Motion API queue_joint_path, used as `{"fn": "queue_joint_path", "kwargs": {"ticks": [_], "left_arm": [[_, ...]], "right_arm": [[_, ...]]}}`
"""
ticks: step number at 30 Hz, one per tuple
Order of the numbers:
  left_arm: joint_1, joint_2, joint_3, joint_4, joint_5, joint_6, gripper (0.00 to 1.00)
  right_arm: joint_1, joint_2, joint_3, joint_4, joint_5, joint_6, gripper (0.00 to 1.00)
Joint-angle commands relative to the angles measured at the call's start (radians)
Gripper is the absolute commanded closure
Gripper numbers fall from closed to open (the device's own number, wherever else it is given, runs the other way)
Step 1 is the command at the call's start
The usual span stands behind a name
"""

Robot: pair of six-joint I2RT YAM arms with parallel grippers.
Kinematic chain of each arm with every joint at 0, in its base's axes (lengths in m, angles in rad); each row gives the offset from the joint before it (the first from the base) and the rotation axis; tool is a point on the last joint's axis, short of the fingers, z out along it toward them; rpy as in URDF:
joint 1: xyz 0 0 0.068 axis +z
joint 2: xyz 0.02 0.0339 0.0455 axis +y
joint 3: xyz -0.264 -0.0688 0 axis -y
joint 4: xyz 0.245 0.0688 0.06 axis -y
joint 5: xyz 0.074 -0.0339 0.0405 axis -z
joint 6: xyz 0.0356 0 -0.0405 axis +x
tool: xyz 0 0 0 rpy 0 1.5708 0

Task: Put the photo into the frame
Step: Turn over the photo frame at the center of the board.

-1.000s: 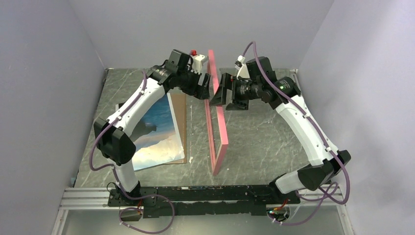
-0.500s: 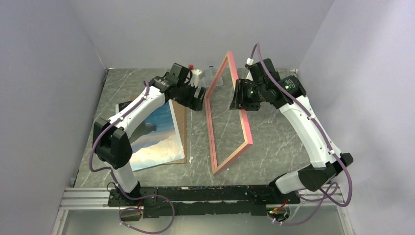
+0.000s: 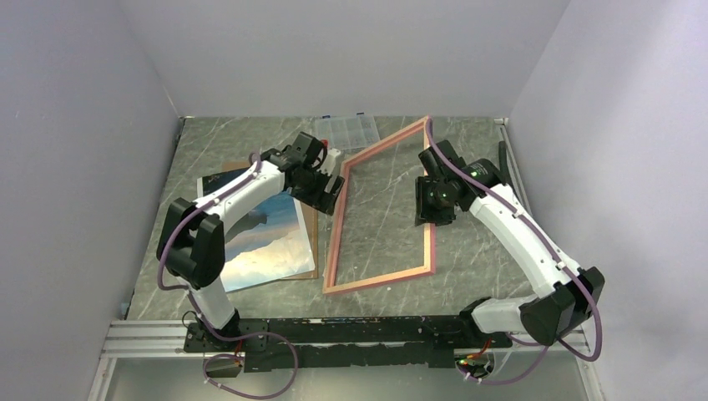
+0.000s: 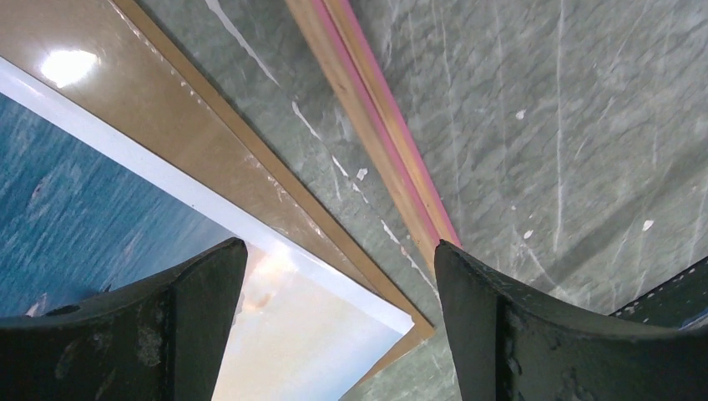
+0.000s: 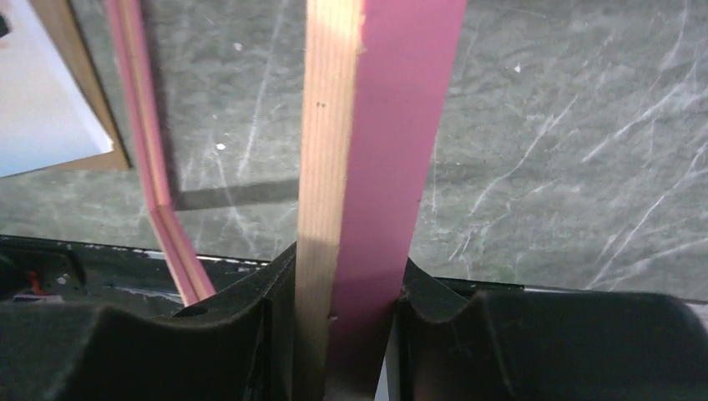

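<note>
The frame (image 3: 381, 274), pink-fronted with tan wood edges, slopes low over the middle of the table. My right gripper (image 3: 435, 202) is shut on its right rail (image 5: 376, 125), which hangs a little above the table in the right wrist view, between the jaws (image 5: 346, 259). Its left rail (image 4: 376, 117) rests on the table. The photo (image 3: 259, 238), blue sea and pale sky, lies flat on a brown backing board (image 3: 311, 209) left of the frame. My left gripper (image 3: 332, 194) hovers open over the photo's corner (image 4: 317, 317) and the frame's left rail, holding nothing.
A small clear compartment box (image 3: 355, 129) sits at the back of the table behind the frame. Grey walls close the table in on the left, back and right. The arms' mounting rail (image 3: 351, 330) runs along the near edge.
The frame has swung from standing on edge down to the right, nearly flat. My right gripper closed on its right rail and went down with it. The left gripper dropped lower, staying open.
</note>
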Motion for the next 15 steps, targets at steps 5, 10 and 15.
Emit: {"fn": "queue_joint_path", "kwargs": {"ticks": [5,10,15], "left_arm": [[0.0,-0.081,-0.055,0.012,0.013,0.089,0.12],[0.004,-0.068,-0.087,0.011,0.024,0.116,0.13],[0.006,-0.042,-0.056,-0.014,0.001,0.144,0.13]], "right_arm": [[-0.037,-0.05,-0.127,0.13,0.078,-0.011,0.69],[-0.048,-0.035,-0.216,0.178,0.115,-0.045,0.71],[-0.047,0.006,-0.277,0.257,0.148,-0.071,0.7]]}}
